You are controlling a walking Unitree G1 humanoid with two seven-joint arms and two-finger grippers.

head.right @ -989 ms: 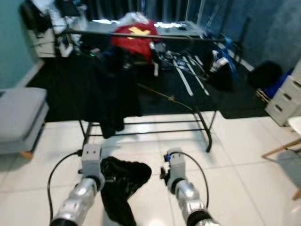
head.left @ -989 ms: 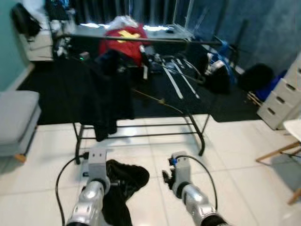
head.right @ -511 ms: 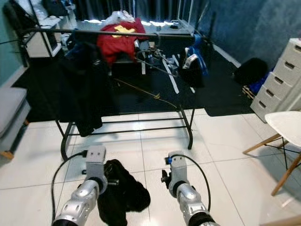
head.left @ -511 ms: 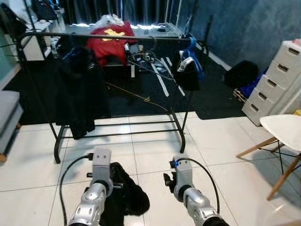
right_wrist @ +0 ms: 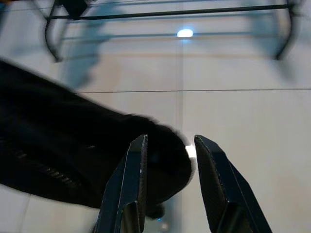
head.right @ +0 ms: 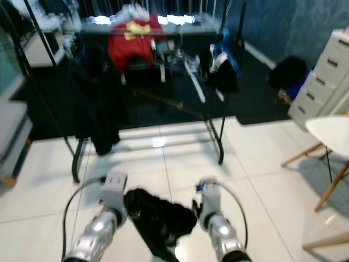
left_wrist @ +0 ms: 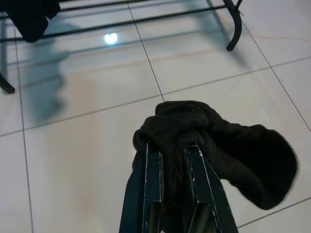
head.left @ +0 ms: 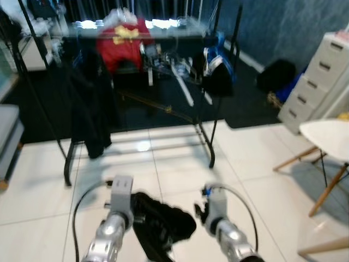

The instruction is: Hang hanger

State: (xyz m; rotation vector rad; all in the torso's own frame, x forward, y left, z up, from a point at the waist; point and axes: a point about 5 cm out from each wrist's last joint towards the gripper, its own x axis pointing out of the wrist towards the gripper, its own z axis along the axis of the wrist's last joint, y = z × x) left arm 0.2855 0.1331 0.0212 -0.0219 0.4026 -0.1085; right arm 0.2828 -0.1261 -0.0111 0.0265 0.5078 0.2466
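Note:
My left gripper (left_wrist: 167, 148) is shut on a bunched black garment (left_wrist: 228, 150) (head.left: 163, 221), which hangs low over the white floor tiles between my two arms. No hanger can be made out in the cloth. My right gripper (right_wrist: 167, 145) is open beside it, and the edge of the garment (right_wrist: 73, 150) lies just beyond its fingertips. Ahead stands a black clothes rack (head.left: 212, 136) with a dark garment (head.left: 92, 109) hanging at its left end. The head views are blurred.
A red cloth (head.left: 122, 41) and cluttered items lie on a table behind the rack. Grey drawers (head.left: 316, 82) and a white chair (head.left: 327, 136) stand at the right. A grey bench (head.left: 8, 136) is at the left edge.
The camera has shifted and blurred, and the rack looks a little further left. The black garment has swung right, toward my right gripper.

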